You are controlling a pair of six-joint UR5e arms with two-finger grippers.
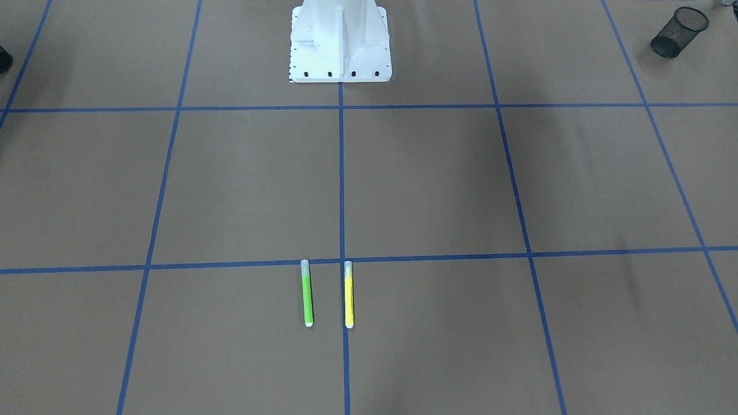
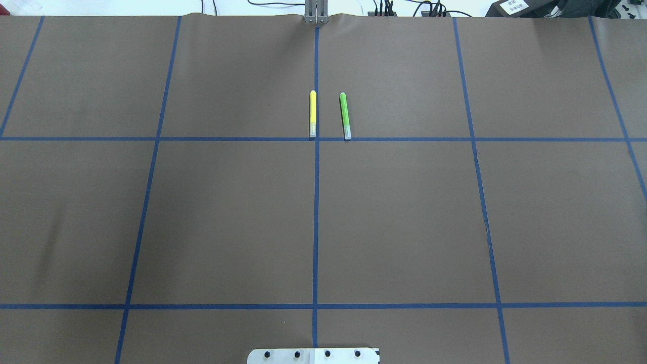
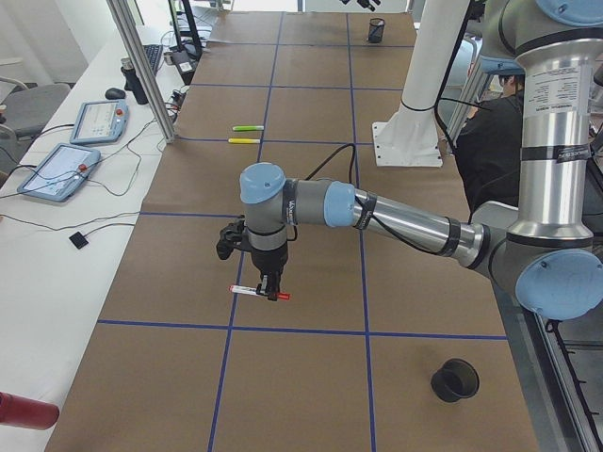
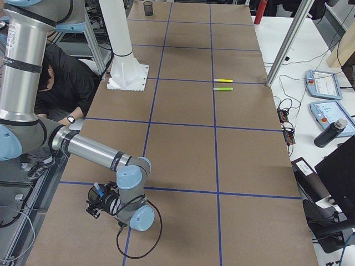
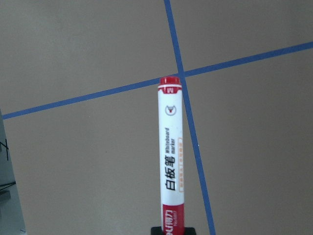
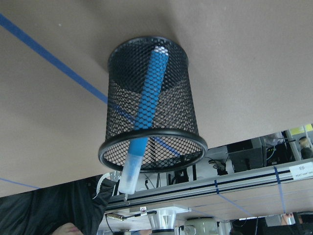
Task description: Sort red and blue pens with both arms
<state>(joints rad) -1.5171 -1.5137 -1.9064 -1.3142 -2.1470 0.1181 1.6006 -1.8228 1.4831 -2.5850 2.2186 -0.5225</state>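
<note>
My left gripper (image 3: pixel 272 292) hangs well above the table, shut on the red pen (image 3: pixel 251 291), a white-barrelled marker with red ends that lies level in its fingers. In the left wrist view the red pen (image 5: pixel 171 161) points away from the fingertips (image 5: pixel 173 230) over a crossing of blue tape. The blue pen (image 6: pixel 146 107) leans inside a black mesh cup (image 6: pixel 173 110), its clear cap poking over the rim. My right gripper (image 4: pixel 102 206) is low over that cup at the table's near corner; its fingers cannot be made out.
A green marker (image 2: pixel 345 116) and a yellow marker (image 2: pixel 313 114) lie side by side at the table's far middle. A second black cup (image 3: pixel 455 379) stands near the left arm's base. The white robot pedestal (image 1: pixel 340 43) is mid-table. A person sits behind it.
</note>
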